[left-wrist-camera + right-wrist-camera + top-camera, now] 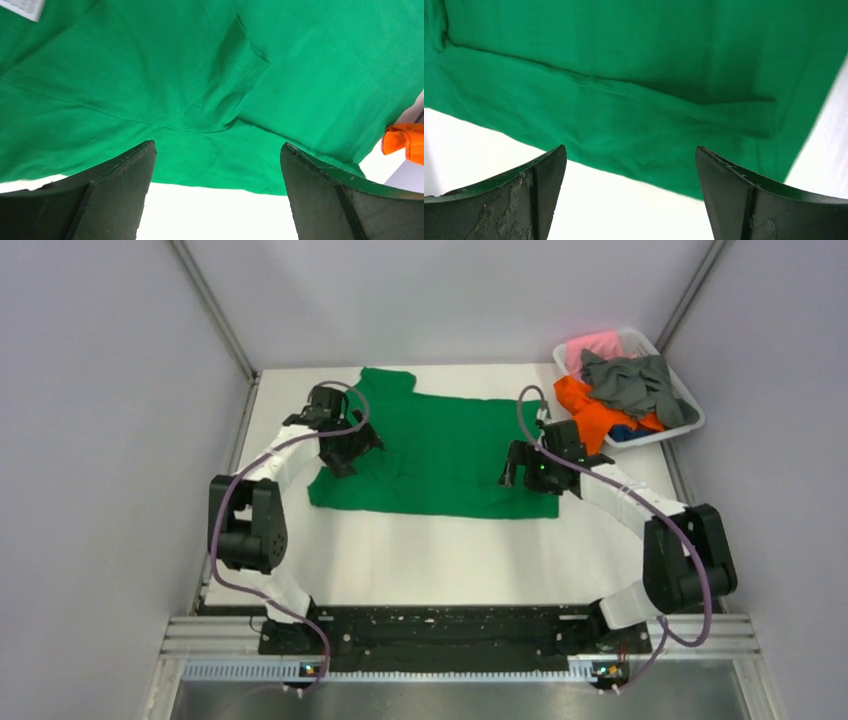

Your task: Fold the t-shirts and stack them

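A bright green t-shirt (pixel 440 455) lies spread flat on the white table, one sleeve toward the back left. My left gripper (pixel 345 455) hovers over its left side, open, with only cloth (pixel 200 90) and table between the fingers. My right gripper (pixel 512 468) is over the shirt's right part, also open and holding nothing; its view shows a folded green edge (pixel 624 100). The other t-shirts, orange (pixel 590 412), dark grey (pixel 630 385), pink (pixel 592 345) and a bit of blue (pixel 622 432), are heaped in a basket at the back right.
The white plastic basket (pixel 690 400) stands in the back right corner against the grey wall. Bare white table (pixel 420 560) lies between the shirt and the arm bases. An orange sleeve (pixel 402 142) shows at the right edge of the left wrist view.
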### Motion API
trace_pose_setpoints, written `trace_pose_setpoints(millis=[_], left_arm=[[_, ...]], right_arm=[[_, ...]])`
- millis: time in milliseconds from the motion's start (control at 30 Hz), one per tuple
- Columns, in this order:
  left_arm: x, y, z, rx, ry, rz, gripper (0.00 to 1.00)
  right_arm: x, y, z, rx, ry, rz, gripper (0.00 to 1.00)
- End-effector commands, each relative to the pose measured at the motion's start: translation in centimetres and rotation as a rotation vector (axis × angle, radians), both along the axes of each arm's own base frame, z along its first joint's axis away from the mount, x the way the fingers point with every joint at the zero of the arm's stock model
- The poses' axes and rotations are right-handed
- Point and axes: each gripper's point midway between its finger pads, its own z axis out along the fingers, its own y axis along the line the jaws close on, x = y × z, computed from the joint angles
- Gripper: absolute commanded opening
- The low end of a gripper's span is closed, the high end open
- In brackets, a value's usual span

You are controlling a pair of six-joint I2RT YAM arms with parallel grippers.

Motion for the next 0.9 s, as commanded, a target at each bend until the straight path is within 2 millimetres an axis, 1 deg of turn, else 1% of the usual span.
trace_pose_setpoints(millis=[0, 67, 167, 233, 333, 400, 433, 467, 633, 667, 733, 800, 867], left_arm=[[1.0, -2.4, -2.0, -0.094, -0.008, -0.101, 0.99], [0.8, -2.6, -3.7, -0.106, 0.025, -0.112, 0.98], [-0.5, -1.6, -6.7, -0.081, 0.094, -0.082, 0.98], [-2.3, -0.8, -8.4, -0.073, 0.147, -0.065, 0.98], [-5.4, 0.6, -9.8, -0.03, 0.196, -0.036, 0.98], [-7.8, 1.6, -10.3, 0.011, 0.226, -0.014, 0.98], [-8.8, 2.0, -10.3, 0.023, 0.229, -0.006, 0.99], [-10.1, 2.3, -10.4, 0.029, 0.243, 0.008, 0.99], [-16.2, 2.6, -10.6, -0.01, 0.282, 0.08, 0.99], [-17.4, 2.8, -10.3, -0.014, 0.282, 0.107, 0.99], [-20.2, 3.4, -10.6, -0.003, 0.3, 0.153, 0.99], [-22.0, 4.3, -10.3, 0.026, 0.301, 0.196, 0.99], [-23.2, 4.3, -9.9, 0.019, 0.29, 0.202, 0.99]], right_arm=[[2.0, 2.3, -0.8, 0.01, -0.067, 0.113, 0.99], [1.8, 2.6, -2.6, -0.036, -0.034, 0.131, 0.99], [0.8, 2.3, -5.0, -0.095, 0.04, 0.119, 0.99], [-0.7, 1.8, -6.2, -0.112, 0.086, 0.105, 0.99], [-3.1, 0.9, -6.8, -0.142, 0.13, 0.086, 0.99], [-4.8, 0.2, -6.7, -0.162, 0.145, 0.072, 0.99], [-5.5, 0.2, -6.2, -0.153, 0.137, 0.07, 0.99], [-6.3, 0.3, -6.1, -0.142, 0.144, 0.076, 0.99], [-10.3, 1.3, -5.8, -0.09, 0.186, 0.123, 0.99], [-11.3, 1.3, -6.0, -0.09, 0.209, 0.125, 0.99], [-12.7, 1.1, -6.0, -0.082, 0.233, 0.109, 0.99], [-13.9, 1.0, -5.7, -0.056, 0.242, 0.097, 0.99], [-15.0, 1.1, -5.6, -0.022, 0.256, 0.106, 0.99]])
